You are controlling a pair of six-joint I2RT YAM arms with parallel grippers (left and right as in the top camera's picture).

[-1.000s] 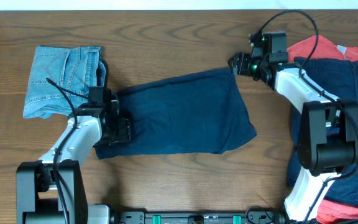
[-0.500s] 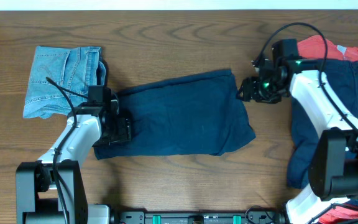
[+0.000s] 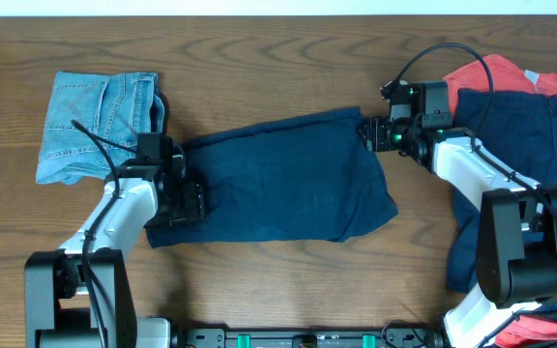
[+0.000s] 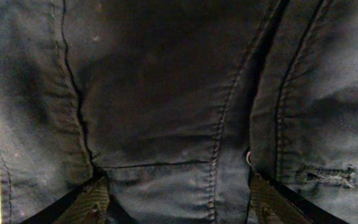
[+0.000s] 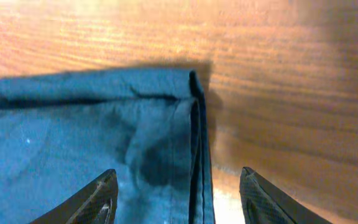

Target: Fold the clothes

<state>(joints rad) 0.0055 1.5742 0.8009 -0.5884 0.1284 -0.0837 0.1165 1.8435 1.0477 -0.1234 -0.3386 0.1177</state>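
Navy shorts [image 3: 278,179] lie flat mid-table [image 3: 259,48], long axis L–R, right end angled a bit toward the far edge. Top-right corner sits right at the right gripper [image 3: 368,132]; the hem runs between jaws that stand apart, nothing clamped. Left gripper [image 3: 190,198] is over the left end, jaws apart on cloth. Denim [image 3: 95,126] lies past the left end. No label or writing legible.
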